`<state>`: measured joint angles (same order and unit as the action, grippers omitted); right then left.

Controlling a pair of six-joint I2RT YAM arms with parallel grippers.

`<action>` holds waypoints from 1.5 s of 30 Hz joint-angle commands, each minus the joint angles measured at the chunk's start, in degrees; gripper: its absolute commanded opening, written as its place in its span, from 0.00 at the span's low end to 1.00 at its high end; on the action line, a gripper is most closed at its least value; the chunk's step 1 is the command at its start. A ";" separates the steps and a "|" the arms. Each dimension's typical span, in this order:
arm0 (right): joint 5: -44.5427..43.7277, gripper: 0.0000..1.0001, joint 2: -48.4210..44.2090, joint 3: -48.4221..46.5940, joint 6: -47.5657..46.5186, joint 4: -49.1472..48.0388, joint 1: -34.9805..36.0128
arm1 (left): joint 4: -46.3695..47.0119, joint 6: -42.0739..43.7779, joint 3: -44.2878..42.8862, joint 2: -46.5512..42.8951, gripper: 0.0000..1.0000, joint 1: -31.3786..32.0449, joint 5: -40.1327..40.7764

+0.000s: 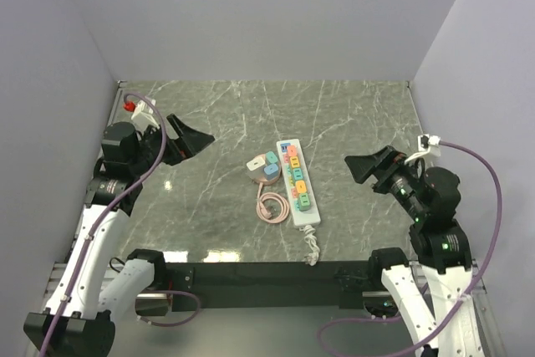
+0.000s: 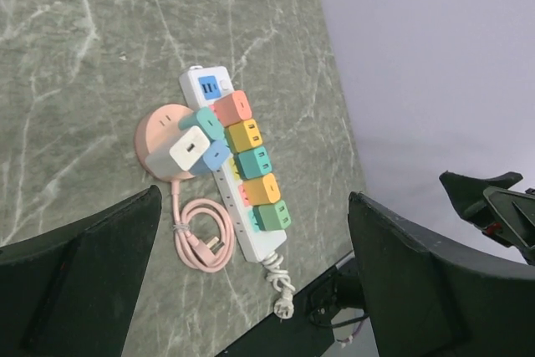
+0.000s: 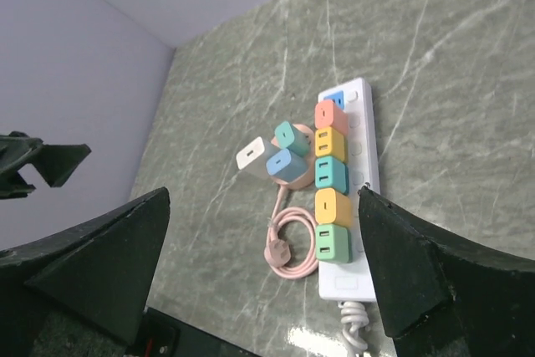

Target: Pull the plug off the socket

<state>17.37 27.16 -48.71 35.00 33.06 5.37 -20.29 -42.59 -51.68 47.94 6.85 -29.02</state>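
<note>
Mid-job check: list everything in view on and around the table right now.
power strip: one, white, table centre, short white cord at its near end
cube plugs: five, coral, yellow, teal, orange, green, in a row on the strip
round hub: one, pink, just left of the strip, carrying three cubes, white, teal, blue
cable: one, pink, coiled on the hub's near side
table: grey-green marble pattern
walls: three, pale lilac
left gripper: black, open, above the table's left
right gripper: black, open, above the table's right
</note>
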 commanded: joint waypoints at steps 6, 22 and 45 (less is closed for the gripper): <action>-0.40 1.00 6.14 -1.12 -7.40 4.37 0.26 | -2.29 6.63 -3.59 8.46 0.99 6.84 3.75; -7.96 1.00 17.49 -2.01 -6.00 8.34 18.97 | -5.37 15.31 -17.31 38.17 0.99 26.19 37.19; -5.06 0.96 21.97 -0.33 -2.22 4.82 22.32 | -9.42 41.97 -21.71 48.99 0.79 32.52 28.05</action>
<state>11.05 48.58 -48.42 32.67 39.81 27.40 -30.09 -2.92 -70.78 95.90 38.17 0.89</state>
